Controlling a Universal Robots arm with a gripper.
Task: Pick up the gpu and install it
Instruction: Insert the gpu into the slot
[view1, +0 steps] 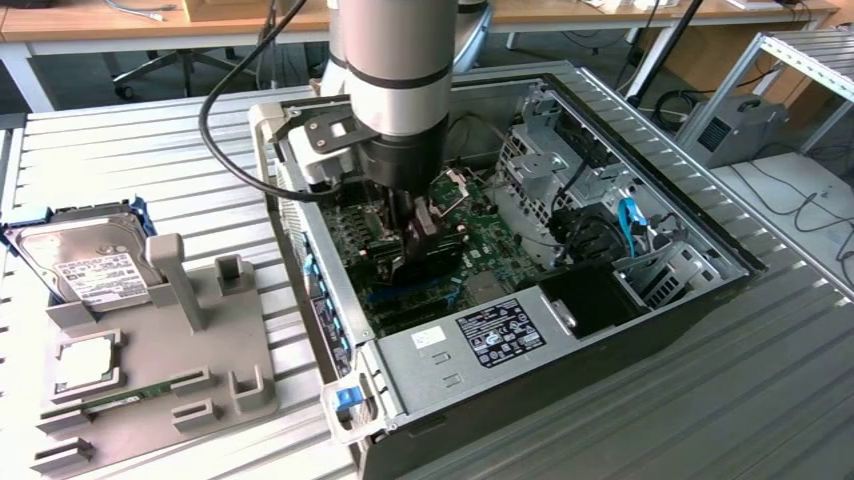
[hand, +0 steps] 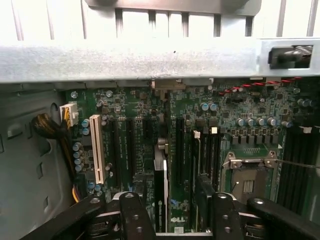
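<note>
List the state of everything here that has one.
Computer case: lying on its side, panel off.
Graphics card: on edge over the motherboard, between the jaws.
Gripper: inside the case, jaws open.
Hard drive: on the grey holder, outside the case.
Memory stick: lying in the holder.

we list: ribbed metal table (view1: 160, 150); on it an open computer case (view1: 561, 390) and a grey fixture tray (view1: 240, 400).
</note>
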